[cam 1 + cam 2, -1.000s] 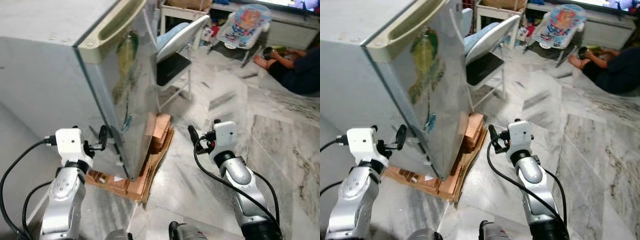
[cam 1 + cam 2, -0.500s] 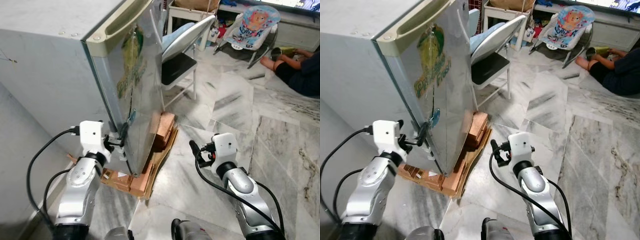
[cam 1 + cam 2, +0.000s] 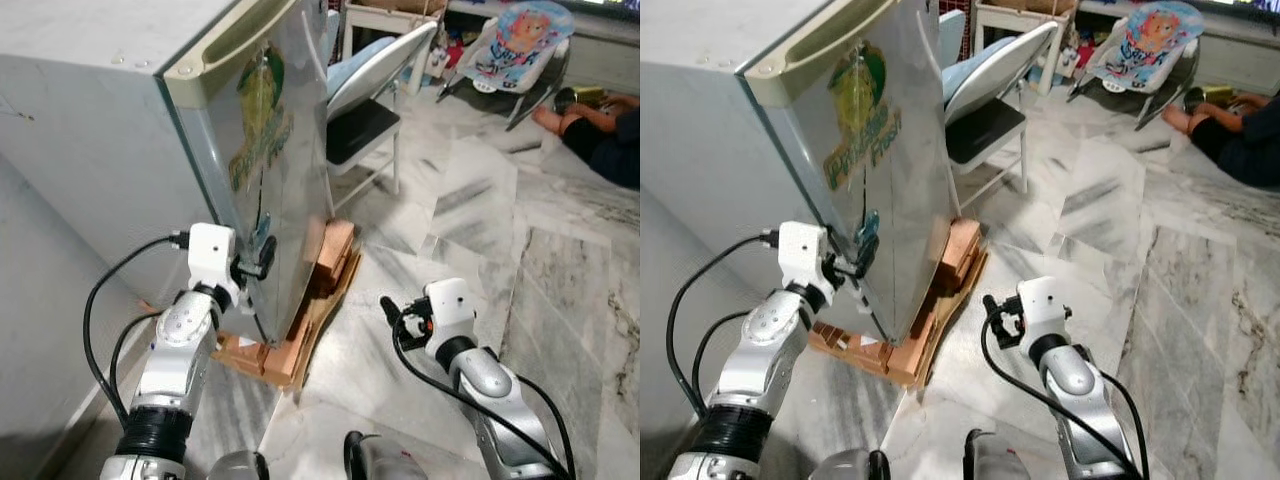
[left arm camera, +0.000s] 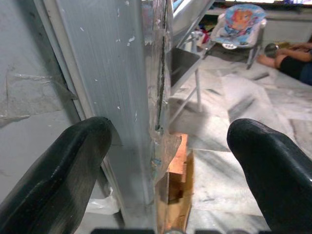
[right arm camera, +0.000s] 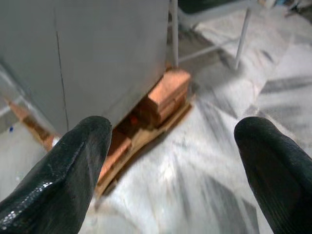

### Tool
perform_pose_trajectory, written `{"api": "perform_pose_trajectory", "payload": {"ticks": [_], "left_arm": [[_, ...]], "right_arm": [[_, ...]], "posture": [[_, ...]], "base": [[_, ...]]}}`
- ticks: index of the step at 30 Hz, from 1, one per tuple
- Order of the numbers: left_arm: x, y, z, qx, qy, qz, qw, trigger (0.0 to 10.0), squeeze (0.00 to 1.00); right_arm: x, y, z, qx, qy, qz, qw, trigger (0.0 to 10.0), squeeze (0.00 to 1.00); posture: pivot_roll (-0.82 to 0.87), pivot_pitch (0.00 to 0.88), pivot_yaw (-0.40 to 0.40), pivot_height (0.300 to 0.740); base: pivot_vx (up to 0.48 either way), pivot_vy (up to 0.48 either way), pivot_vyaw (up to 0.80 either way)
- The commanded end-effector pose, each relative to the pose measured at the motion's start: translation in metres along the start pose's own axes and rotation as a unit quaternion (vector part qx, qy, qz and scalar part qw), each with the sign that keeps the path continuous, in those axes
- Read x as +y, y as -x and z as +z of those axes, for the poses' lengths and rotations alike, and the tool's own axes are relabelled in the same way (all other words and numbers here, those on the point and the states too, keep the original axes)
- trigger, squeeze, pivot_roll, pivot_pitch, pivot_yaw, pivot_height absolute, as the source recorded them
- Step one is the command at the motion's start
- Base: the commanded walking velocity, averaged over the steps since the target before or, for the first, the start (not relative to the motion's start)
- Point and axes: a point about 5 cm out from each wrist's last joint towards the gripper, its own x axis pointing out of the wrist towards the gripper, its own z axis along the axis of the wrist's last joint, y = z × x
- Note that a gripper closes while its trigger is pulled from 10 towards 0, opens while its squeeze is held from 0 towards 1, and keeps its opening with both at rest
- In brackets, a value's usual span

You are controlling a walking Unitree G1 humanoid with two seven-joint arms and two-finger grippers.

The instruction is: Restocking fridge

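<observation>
Right now the tall grey metal fridge (image 3: 120, 130) stands at my left on a stack of orange bricks and cardboard (image 3: 300, 330), its silver door (image 3: 890, 170) shut and bearing a green and yellow sticker (image 3: 262, 120). My left gripper (image 3: 262, 256) is spread open at the door's lower edge, one finger (image 4: 53, 165) on the grey side wall and the other finger (image 4: 273, 165) out in front of the door face, so the door's seam sits between them. I judge the door stiff and fairly heavy, held by its seal, and its steel skin smooth and slippery; the edge or the cream recessed handle (image 3: 235, 45) along the top looks like the surer place to pull. An open white folding chair (image 3: 375, 75) stands just beyond the fridge. My right gripper (image 3: 395, 318) hovers open over the grey marble floor (image 3: 460, 200), well apart from the door. A person's leg (image 3: 600, 135) rests on the floor far right.
</observation>
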Motion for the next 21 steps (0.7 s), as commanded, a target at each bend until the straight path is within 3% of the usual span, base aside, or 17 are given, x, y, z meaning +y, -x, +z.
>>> {"api": "perform_pose_trajectory", "payload": {"ticks": [1, 8, 17, 21], "left_arm": [[0.0121, -0.0033, 0.0060, -0.008, -0.004, 0.027, 1.000, 10.0, 0.00], [0.0095, -0.0050, 0.0077, -0.010, -0.013, 0.022, 1.000, 10.0, 0.00], [0.0186, -0.0067, 0.0044, -0.003, -0.024, 0.057, 0.998, 10.0, 0.00], [0.0094, -0.0111, 0.0071, -0.014, -0.011, 0.030, 0.999, 10.0, 0.00]], "right_arm": [[-0.0004, 0.0029, 0.0006, 0.002, 0.000, 0.003, 1.000, 10.0, 0.00], [0.0003, 0.0008, 0.0001, 0.005, 0.001, 0.004, 1.000, 10.0, 0.00], [0.0027, 0.0010, -0.0001, 0.009, 0.004, 0.011, 1.000, 10.0, 0.00], [0.0017, 0.0007, -0.0010, 0.015, 0.008, 0.013, 1.000, 10.0, 0.00]], "posture": [[-0.10, 0.166, 0.027, 0.740], [-0.10, 0.166, 0.027, 0.740], [-0.10, 0.165, 0.025, 0.740], [-0.10, 0.164, 0.023, 0.740]], "base": [[0.000, 0.000, 0.00], [0.000, 0.000, 0.00], [0.000, 0.000, 0.00], [0.000, 0.000, 0.00]]}}
